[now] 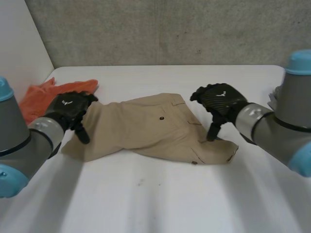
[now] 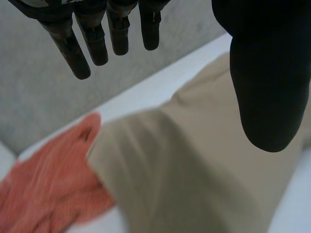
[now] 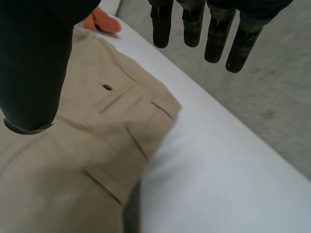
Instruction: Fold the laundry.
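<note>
- Noting straight, spread, empty fingers (image 2: 97, 43) on the left hand (image 1: 70, 108) over the khaki pants' (image 1: 146, 128) leg end; right hand (image 1: 218, 99) likewise above the waistband.
- Pants lie mid-table (image 1: 160, 194), beside an orange cloth (image 1: 36, 99).
- We should pinch both ends evenly, sparing the cloth.

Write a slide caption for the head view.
Open left hand and open right hand poised at opposite ends of khaki trousers on the white table, orange cloth beside the left hand.
</note>
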`<state>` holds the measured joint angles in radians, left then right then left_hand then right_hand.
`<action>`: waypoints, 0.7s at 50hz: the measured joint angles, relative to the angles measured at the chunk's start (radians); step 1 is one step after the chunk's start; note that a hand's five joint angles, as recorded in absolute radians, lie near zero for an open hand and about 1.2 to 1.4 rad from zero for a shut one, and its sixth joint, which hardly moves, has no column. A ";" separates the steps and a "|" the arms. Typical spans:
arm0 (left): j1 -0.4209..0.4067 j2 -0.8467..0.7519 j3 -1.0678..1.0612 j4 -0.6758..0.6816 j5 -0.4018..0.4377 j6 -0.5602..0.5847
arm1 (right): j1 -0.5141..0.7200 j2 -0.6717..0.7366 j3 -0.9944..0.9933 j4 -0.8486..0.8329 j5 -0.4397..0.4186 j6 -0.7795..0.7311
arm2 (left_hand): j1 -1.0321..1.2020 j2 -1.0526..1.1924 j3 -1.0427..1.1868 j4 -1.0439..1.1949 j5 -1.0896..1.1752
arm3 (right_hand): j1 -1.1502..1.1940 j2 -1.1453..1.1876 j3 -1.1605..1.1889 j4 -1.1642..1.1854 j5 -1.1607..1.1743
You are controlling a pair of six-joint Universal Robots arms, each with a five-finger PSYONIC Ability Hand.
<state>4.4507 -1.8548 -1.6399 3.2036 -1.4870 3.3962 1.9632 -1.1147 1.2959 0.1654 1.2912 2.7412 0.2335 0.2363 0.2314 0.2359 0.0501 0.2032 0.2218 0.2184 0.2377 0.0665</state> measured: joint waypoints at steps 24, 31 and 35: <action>0.078 -0.051 -0.090 0.034 0.085 -0.001 | 0.032 0.097 -0.103 0.211 0.046 -0.049 | 0.030 0.040 0.043 0.043 0.054 | 0.177 0.220 0.227 0.211 0.189; 0.061 -0.101 -0.082 0.045 0.092 0.000 | 0.033 0.064 0.013 0.174 0.063 -0.140 | 0.094 0.089 0.092 0.091 0.105 | 0.177 0.220 0.227 0.209 0.178; 0.054 -0.134 -0.062 0.068 0.089 0.000 | 0.032 0.067 0.076 0.116 0.100 -0.182 | 0.121 0.119 0.122 0.120 0.135 | 0.178 0.220 0.227 0.209 0.182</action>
<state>4.5048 -1.9888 -1.7018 3.2715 -1.3978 3.3967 1.9956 -1.0482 1.3717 0.2815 1.3909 2.5596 0.3545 0.3554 0.3532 0.3557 0.1851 0.3810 0.4422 0.4457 0.4466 0.2485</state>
